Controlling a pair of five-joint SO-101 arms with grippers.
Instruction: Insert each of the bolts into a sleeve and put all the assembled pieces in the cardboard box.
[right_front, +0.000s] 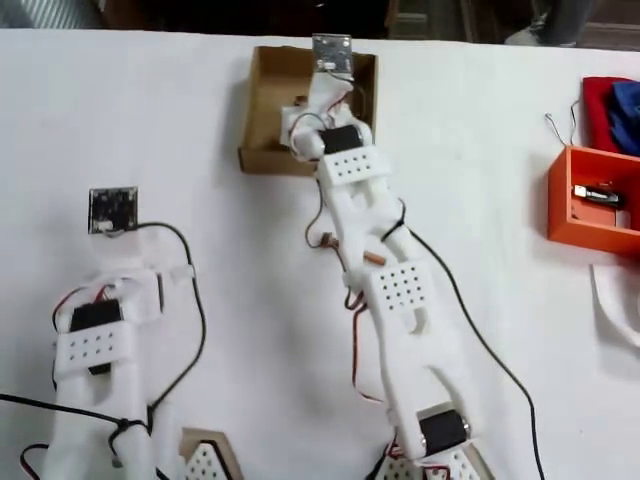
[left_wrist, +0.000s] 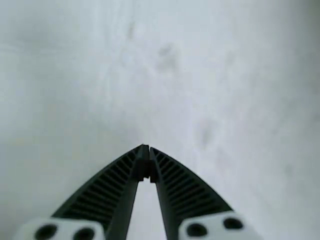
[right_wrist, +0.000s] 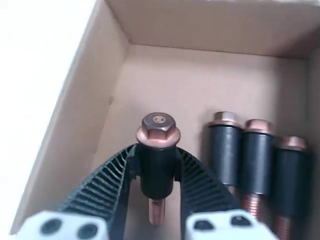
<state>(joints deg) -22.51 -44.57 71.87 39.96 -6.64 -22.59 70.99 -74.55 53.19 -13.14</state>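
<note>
In the right wrist view, my right gripper (right_wrist: 156, 172) is shut on an assembled piece (right_wrist: 157, 160), a copper bolt pushed through a black sleeve, held inside the cardboard box (right_wrist: 100, 90). Three more assembled pieces (right_wrist: 255, 160) lie side by side on the box floor beside it. From the high view, the right arm stretches over the table with its wrist above the cardboard box (right_front: 262, 110). My left gripper (left_wrist: 144, 150) is shut with nothing in it, over bare white table; its arm (right_front: 100, 330) sits at the near left.
An orange bin (right_front: 590, 205) holding a small dark part stands at the right edge, with red and blue cloth behind it. A loose copper part (right_front: 372, 258) shows beside the right arm's cables. White table (right_front: 150, 130) lies open at the far left.
</note>
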